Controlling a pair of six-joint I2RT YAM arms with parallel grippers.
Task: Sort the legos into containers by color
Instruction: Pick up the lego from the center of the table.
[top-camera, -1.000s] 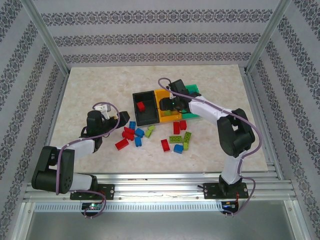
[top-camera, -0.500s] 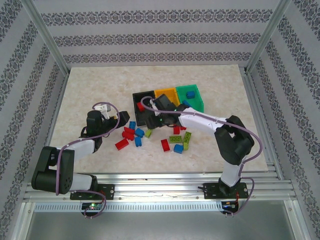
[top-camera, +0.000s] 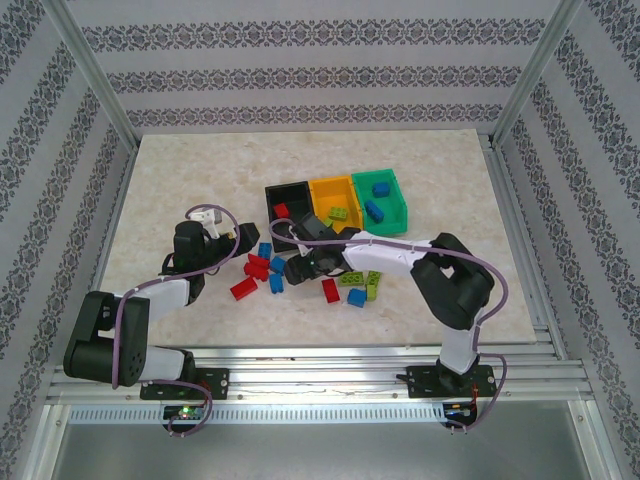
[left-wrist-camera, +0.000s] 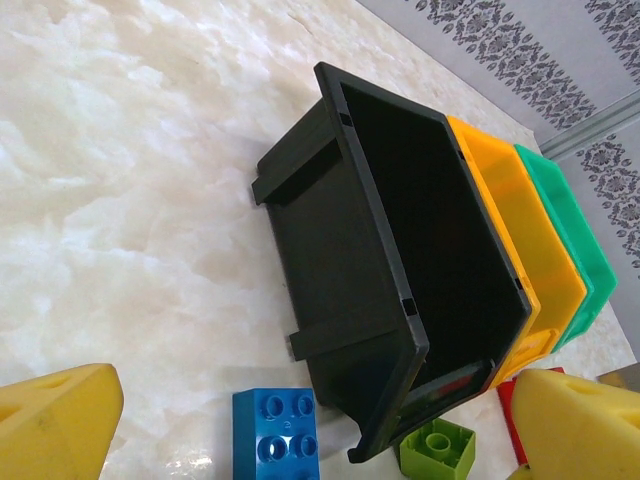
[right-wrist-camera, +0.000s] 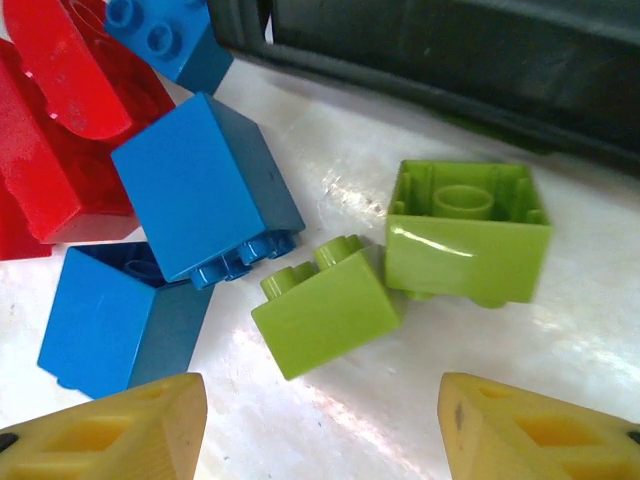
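Three joined bins stand at mid-table: black (top-camera: 296, 190), yellow-orange (top-camera: 330, 185), green (top-camera: 381, 179). They hold a red brick (top-camera: 281, 210), a lime brick (top-camera: 337, 213) and two blue bricks (top-camera: 375, 210). My right gripper (top-camera: 298, 268) (right-wrist-camera: 320, 430) hangs open just above the table, near two lime bricks (right-wrist-camera: 325, 305) (right-wrist-camera: 468, 235), with blue bricks (right-wrist-camera: 200, 190) and red bricks (right-wrist-camera: 60, 130) to their left. My left gripper (top-camera: 240, 238) (left-wrist-camera: 320, 425) is open and holds nothing. It faces the black bin (left-wrist-camera: 400, 250), with a blue brick (left-wrist-camera: 277, 435) and a lime brick (left-wrist-camera: 438, 448) below.
Loose red (top-camera: 242, 289), blue (top-camera: 356, 297) and lime (top-camera: 352, 278) bricks lie scattered in front of the bins. The black bin's wall (right-wrist-camera: 450, 50) stands just beyond the right gripper. Metal frame posts edge the marble table (top-camera: 180, 180).
My right arm has swung from over the yellow and green bins down and left to the loose bricks in front of the black bin. The left arm has not moved.
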